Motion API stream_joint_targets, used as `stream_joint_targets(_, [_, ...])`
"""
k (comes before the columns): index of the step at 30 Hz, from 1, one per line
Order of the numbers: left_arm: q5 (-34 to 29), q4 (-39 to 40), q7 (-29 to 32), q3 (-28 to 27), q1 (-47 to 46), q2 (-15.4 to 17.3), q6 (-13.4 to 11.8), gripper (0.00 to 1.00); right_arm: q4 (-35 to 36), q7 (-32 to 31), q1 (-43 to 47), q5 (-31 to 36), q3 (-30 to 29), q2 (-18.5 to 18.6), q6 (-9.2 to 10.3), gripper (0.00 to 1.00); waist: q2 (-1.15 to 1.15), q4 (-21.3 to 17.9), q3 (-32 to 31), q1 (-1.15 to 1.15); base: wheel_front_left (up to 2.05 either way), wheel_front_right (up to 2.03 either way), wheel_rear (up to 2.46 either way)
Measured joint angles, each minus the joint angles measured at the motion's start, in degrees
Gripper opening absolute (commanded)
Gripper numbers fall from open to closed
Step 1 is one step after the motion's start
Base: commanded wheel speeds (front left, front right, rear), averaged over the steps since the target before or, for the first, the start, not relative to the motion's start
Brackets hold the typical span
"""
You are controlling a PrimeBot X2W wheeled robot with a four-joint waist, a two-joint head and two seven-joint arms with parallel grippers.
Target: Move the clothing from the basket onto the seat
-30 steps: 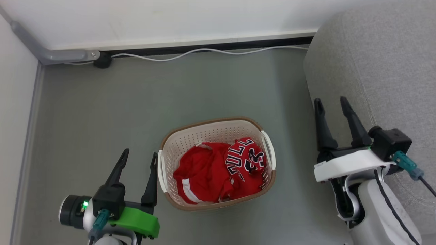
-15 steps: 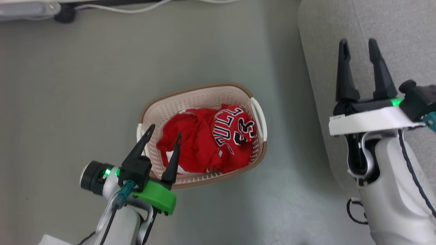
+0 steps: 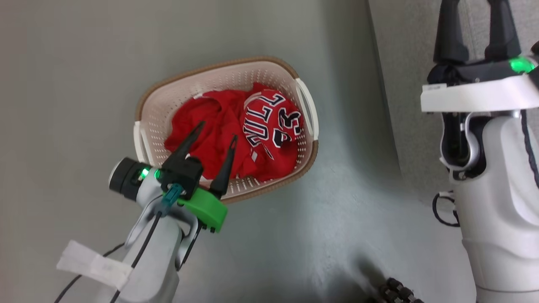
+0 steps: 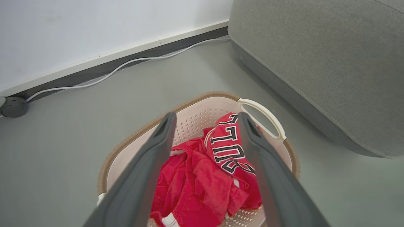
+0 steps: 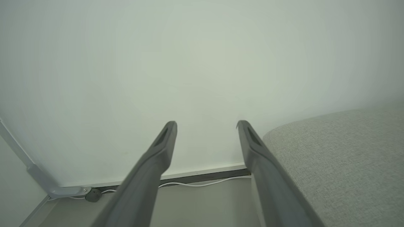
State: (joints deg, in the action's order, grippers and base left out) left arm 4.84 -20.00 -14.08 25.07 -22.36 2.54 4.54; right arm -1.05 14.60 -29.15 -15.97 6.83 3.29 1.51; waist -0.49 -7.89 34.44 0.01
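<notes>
The cream-white basket [image 3: 210,67] stands on the grey floor, its brown rim [image 4: 195,96] showing in the left wrist view. Inside lie the red clothing pieces: a jersey with block lettering [image 3: 269,126] [image 4: 228,148] and a crumpled red piece with white trim [image 3: 210,118] [image 4: 192,183]. My left gripper [image 3: 218,129] [image 4: 206,115] is open, above the basket's near side, fingers over the red piece and apart from it. My right gripper [image 3: 475,25] [image 5: 206,123] is open and empty beside the light-grey sofa [image 3: 404,63] [image 4: 315,63] [image 5: 341,157], its fingertips cut off by the head view's top edge.
A white cable [image 4: 126,63] [image 5: 202,183] runs along the skirting of the white wall, past a dark round fitting [image 4: 14,107]. A grey conduit [image 5: 56,190] bends at the wall corner. A dark ribbed part [image 3: 398,290] sits at the head view's bottom edge.
The head camera has tilted down, shifting the whole picture. My left gripper has moved from beside the basket to over its near side above the clothing. Both grippers stay open.
</notes>
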Motion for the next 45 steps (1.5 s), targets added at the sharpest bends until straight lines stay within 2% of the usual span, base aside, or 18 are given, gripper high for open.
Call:
stream_joint_targets(16, [3.45, -2.13, 0.92, 8.75, -12.48, -0.01, 0.57, 1.00, 0.71, 0.00, -9.99, 1.05, -1.07, 0.00, -0.43, 1.00, 0.00, -2.58, 13.20, 0.00, 0.00, 0.00, 0.00])
stream_joint_targets(22, [3.89, -5.20, 0.90, 11.91, -13.96, 0.03, 1.00, 1.00, 0.47, 0.00, -11.84, 1.48, -1.18, -0.02, -0.49, 1.00, 0.00, -3.27, 17.25, 0.00, 0.00, 0.00, 0.00])
stream_joint_targets(36, [5.91, -8.54, 0.40, 14.01, -18.52, 0.05, 0.47, 1.00, -0.20, 0.00, -13.85, 1.09, -0.36, -0.03, -0.94, 1.00, 0.00, -4.72, 21.77, 0.00, 0.00, 0.00, 0.00])
stream_joint_targets(45, [6.02, -12.66, 0.34, 14.22, -21.19, 0.09, -0.62, 1.00, -0.20, 0.00, -15.30, -0.91, 1.01, -0.05, -0.38, 1.00, 0.00, -6.04, 23.66, -0.01, 0.00, 0.00, 0.00])
